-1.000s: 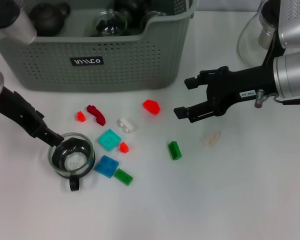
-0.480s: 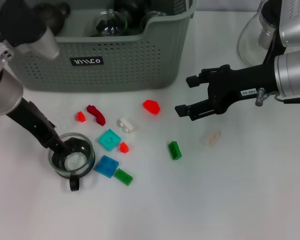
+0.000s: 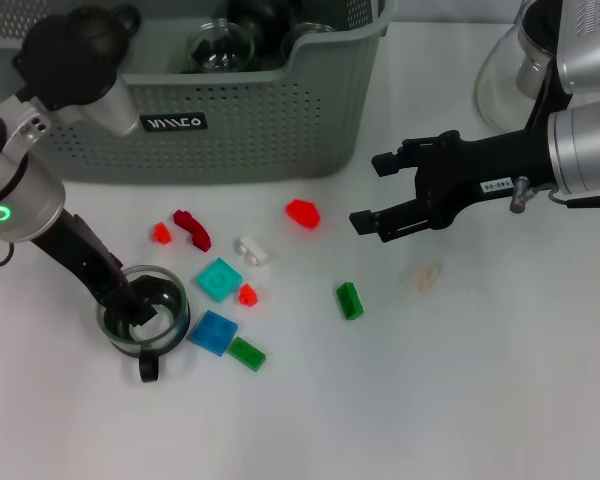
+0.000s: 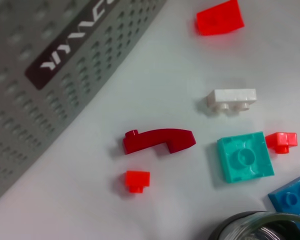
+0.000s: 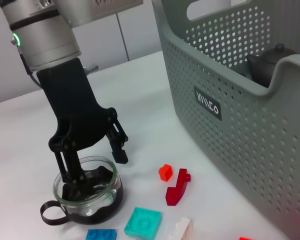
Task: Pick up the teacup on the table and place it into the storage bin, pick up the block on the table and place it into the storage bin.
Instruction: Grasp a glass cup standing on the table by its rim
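Observation:
The glass teacup [image 3: 155,335] with a black handle stands at the front left of the table. My left gripper [image 3: 130,300] is open and straddles its far wall. In the right wrist view one finger [image 5: 72,187] of the left gripper [image 5: 96,172] reaches down inside the teacup [image 5: 97,200], while the other stays outside the rim. Several blocks lie to the right of the cup, in front of the grey-green storage bin [image 3: 230,110], among them a red block [image 3: 302,213], a teal one [image 3: 220,279] and a green one [image 3: 349,300]. My right gripper [image 3: 372,192] hovers open, right of the red block.
The bin holds a dark teapot [image 3: 95,30] and glassware. A glass carafe [image 3: 505,80] stands at the back right. A pale translucent block [image 3: 425,275] lies under the right arm. The left wrist view shows the bin wall [image 4: 50,75], loose blocks and the cup's rim [image 4: 255,222].
My left arm has swung its wrist in over the bin's front, and its finger has gone down into the teacup. The right gripper has barely moved.

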